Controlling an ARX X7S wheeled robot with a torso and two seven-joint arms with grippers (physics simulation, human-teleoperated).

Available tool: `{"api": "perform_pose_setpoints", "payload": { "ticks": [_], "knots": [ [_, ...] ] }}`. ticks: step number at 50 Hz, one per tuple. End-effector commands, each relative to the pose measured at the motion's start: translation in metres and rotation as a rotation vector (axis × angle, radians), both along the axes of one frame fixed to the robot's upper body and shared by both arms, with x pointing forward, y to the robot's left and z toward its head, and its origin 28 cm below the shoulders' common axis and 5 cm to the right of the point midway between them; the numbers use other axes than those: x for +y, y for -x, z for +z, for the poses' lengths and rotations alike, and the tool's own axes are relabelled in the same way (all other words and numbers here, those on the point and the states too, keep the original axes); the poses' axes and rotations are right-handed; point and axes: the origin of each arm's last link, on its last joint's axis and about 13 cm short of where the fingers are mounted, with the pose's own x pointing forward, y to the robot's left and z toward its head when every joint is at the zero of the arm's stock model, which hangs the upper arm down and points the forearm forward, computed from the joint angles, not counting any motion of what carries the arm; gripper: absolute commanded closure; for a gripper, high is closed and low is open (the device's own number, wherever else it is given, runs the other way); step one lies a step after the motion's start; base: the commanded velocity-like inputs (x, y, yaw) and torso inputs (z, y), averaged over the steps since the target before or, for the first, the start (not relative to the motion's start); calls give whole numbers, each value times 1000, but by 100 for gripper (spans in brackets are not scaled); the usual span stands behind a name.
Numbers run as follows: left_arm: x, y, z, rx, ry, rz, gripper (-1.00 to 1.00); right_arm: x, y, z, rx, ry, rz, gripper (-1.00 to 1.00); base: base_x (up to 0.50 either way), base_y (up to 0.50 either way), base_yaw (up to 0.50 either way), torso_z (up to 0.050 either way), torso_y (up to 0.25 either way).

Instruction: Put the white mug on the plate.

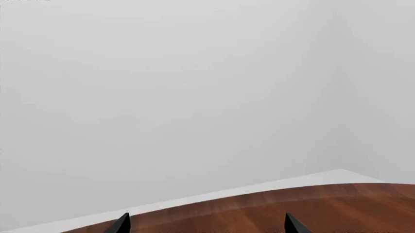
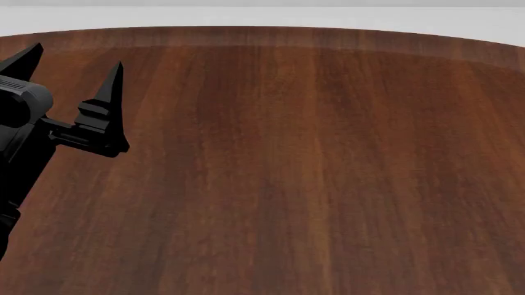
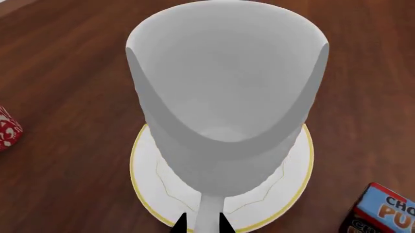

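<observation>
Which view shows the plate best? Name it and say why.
The right wrist view: the plate lies under the white mug, its gold rim showing on both sides. The head and left wrist views show none of it, only table.

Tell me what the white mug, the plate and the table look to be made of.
White mug: likely ceramic, a smooth matte white wall with soft shading and no print. Plate: probably glazed ceramic too, flat white with a thin gold-yellow line on its rim. Table: wood or wood veneer, reddish brown with long grain streaks and a slight sheen.
</observation>
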Motion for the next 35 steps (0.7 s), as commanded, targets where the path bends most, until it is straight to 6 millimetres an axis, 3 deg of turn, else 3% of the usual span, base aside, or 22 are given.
{"api": "perform_pose_setpoints", "payload": {
  "ticks": [1, 35],
  "knots": [
    [1, 3, 2, -3, -7, 6, -100, -2, -9, -8, -3, -18, 7, 100, 0, 0, 0, 0, 0],
    [4, 7, -3, -2, -13, 7, -100, -3, -19, -25, 55, -64, 11, 100, 0, 0, 0, 0, 0]
  ]
}}
